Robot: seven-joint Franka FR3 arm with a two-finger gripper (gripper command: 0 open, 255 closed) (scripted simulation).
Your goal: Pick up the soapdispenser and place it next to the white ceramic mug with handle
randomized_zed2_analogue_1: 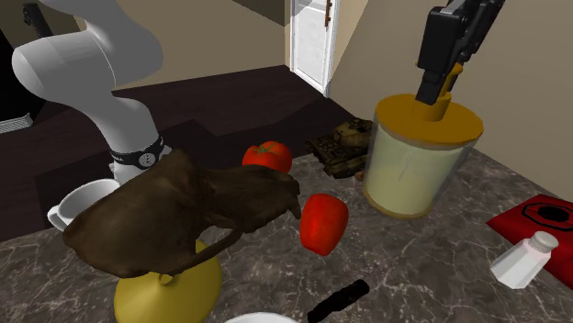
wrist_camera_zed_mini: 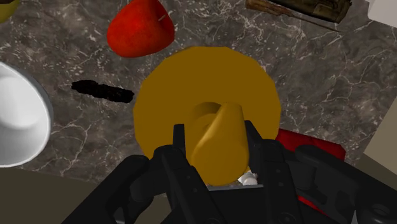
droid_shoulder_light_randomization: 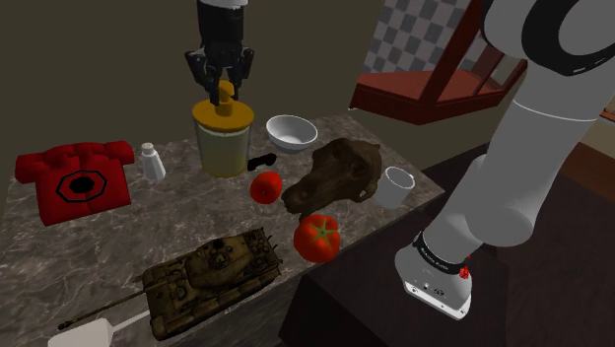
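Observation:
The soap dispenser (droid_shoulder_light_randomization: 225,138) is a pale cream jar with a mustard-yellow lid and pump, standing on the dark marble table (droid_shoulder_light_randomization: 59,256) near its far edge. My gripper (droid_shoulder_light_randomization: 226,94) comes down from above, its fingers shut on the pump head (wrist_camera_zed_mini: 216,137). The second exterior view shows the dispenser (randomized_zed2_analogue_1: 411,165) under the gripper (randomized_zed2_analogue_1: 439,92), its base on the table. The white mug (droid_shoulder_light_randomization: 397,185) stands at the table's corner nearest the stand, beyond a brown animal-head sculpture (droid_shoulder_light_randomization: 335,175). In the second exterior view the mug (randomized_zed2_analogue_1: 83,204) sits behind that sculpture.
Between dispenser and mug lie a white bowl (droid_shoulder_light_randomization: 291,132), a small black object (droid_shoulder_light_randomization: 262,160), two red tomatoes (droid_shoulder_light_randomization: 265,186) (droid_shoulder_light_randomization: 316,238) and the sculpture. A white shaker (droid_shoulder_light_randomization: 151,162) and red telephone (droid_shoulder_light_randomization: 79,180) sit to the shoulder view's left. A toy tank (droid_shoulder_light_randomization: 212,274) is in front.

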